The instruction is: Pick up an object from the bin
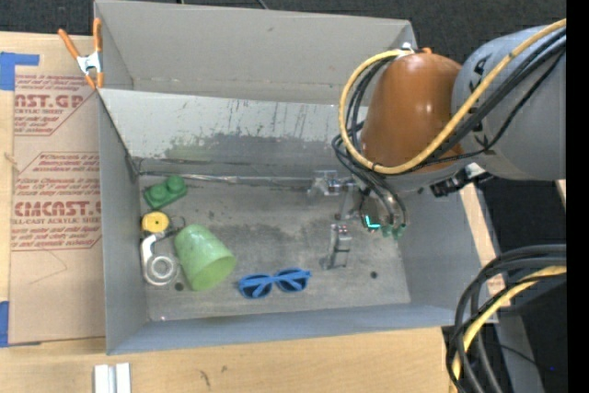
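The gripper [340,246] hangs low over the bare floor of the bin [276,225], just right of the blue sunglasses [274,283]. It is probably there because they are the nearest thing to take. Nothing shows in its grasp, and whether it is open or closed cannot be told. The arm bends in from the sunglasses' right, wrist pointing steeply down under the orange cover [405,110]. Left of the sunglasses lie a tipped green cup [202,258], a silver ring [158,266], a yellow piece [155,223] and a green toy [166,191], all well apart from the gripper.
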Controlling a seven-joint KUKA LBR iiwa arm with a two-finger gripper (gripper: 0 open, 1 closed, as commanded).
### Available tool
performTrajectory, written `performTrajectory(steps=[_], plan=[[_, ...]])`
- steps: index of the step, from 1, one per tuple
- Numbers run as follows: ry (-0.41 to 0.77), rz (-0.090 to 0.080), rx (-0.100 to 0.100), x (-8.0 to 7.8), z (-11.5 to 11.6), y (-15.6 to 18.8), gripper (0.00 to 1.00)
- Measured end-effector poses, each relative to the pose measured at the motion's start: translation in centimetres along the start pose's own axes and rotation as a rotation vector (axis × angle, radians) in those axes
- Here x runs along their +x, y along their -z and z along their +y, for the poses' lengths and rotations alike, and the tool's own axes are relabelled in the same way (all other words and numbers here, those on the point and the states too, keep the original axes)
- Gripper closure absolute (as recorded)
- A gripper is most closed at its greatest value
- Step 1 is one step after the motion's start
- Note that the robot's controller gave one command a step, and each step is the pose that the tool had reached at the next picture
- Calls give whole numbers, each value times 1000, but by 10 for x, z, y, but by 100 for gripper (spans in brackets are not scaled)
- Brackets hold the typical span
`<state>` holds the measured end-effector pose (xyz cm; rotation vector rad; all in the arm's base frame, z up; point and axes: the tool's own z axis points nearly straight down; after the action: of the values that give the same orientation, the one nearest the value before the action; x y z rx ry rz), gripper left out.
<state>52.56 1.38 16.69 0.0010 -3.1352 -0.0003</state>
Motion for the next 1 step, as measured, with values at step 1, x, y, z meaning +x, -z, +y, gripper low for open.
performTrajectory(steps=[1], plan=[[296, -1, 0, 29, 25, -80, 0]])
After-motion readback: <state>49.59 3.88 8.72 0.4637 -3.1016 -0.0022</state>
